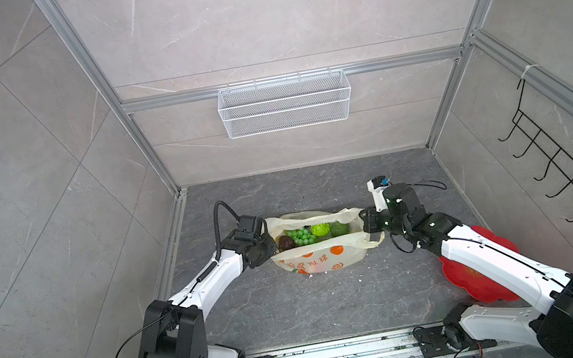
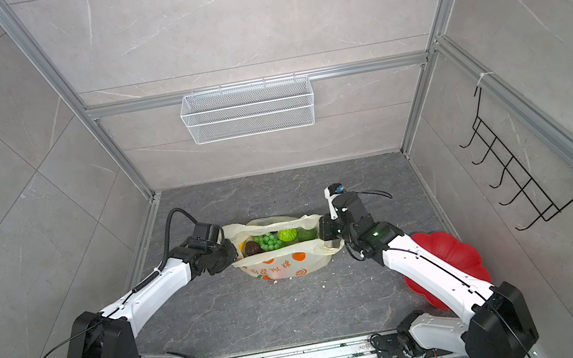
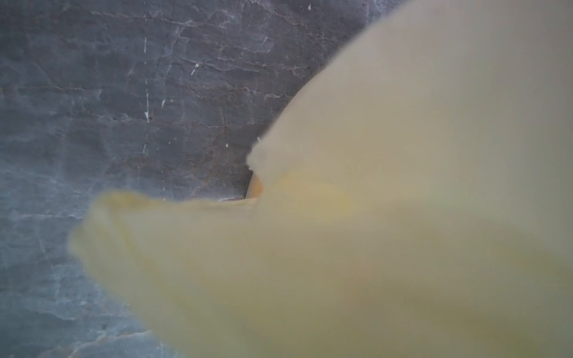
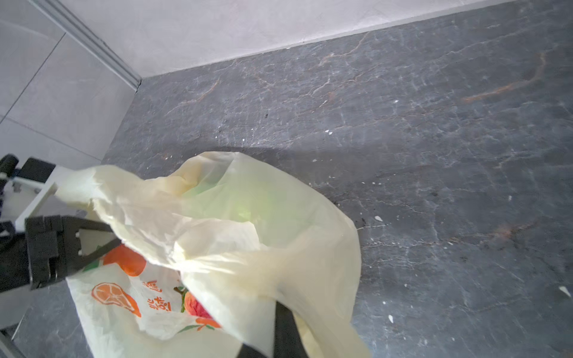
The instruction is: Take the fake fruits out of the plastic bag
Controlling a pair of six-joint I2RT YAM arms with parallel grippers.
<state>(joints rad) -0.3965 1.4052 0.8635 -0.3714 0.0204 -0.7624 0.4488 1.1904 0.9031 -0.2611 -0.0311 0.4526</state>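
My right gripper (image 1: 366, 225) is pressed together on the right end of the bag (image 1: 314, 260). My left gripper (image 1: 266, 248) sits at the mouth's left end with plastic draped over its lens, and I cannot tell whether it pinches anything. The bag stands mid-bench, its mouth stretched between us. The fruits (image 1: 320, 229) lie inside, grapes (image 1: 301, 237) and a dark avocado (image 1: 286, 243) among them. I judge this to be the opening step, with no fruit out yet. Next, one gripper must let go and reach in from above while the other holds the rim up, or the mouth may sag shut.
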